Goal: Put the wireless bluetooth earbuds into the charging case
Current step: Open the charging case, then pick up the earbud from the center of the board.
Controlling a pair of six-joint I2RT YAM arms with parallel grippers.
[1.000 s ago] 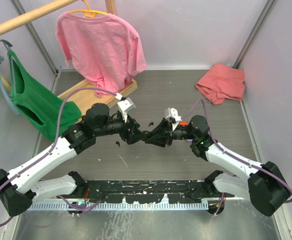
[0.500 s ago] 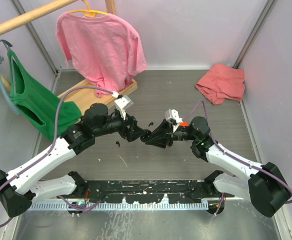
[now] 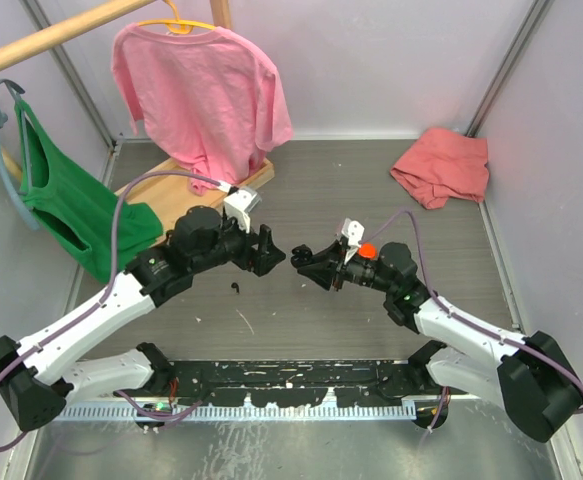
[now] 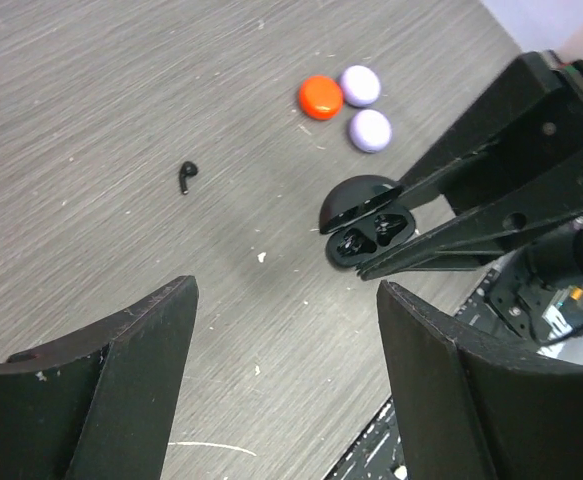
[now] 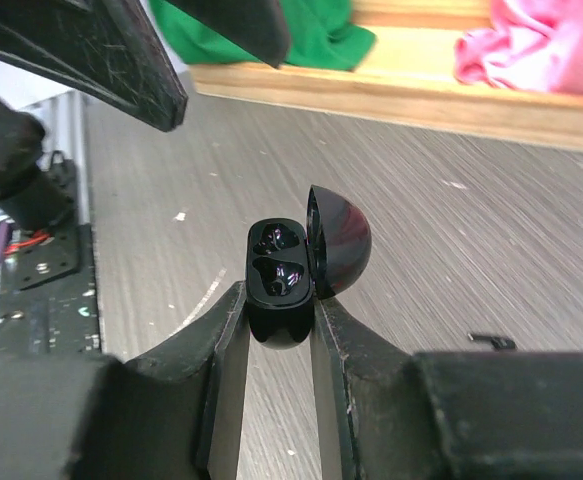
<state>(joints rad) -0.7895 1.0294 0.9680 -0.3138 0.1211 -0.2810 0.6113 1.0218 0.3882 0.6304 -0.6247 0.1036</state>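
Now the right gripper (image 5: 279, 305) pinches the black charging case (image 5: 283, 262) at centre frame, lid flipped open. Meanwhile the left gripper (image 4: 286, 300) hangs wide and empty. One black earbud (image 4: 186, 177) lies on the table (image 4: 91, 120), upper left, well apart from the case; an orange round case (image 4: 321, 97) and lilac round cases (image 4: 360, 85) sit upper centre.

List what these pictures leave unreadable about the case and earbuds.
- Black case sockets: too dark in both wrist views to tell whether they are filled.
- Black case, top view: too small, lost against the right gripper holding it.
- Lilac cases: out of sight in the top view, apparently under the right arm.
- Black earbud: a mere speck in the top view.
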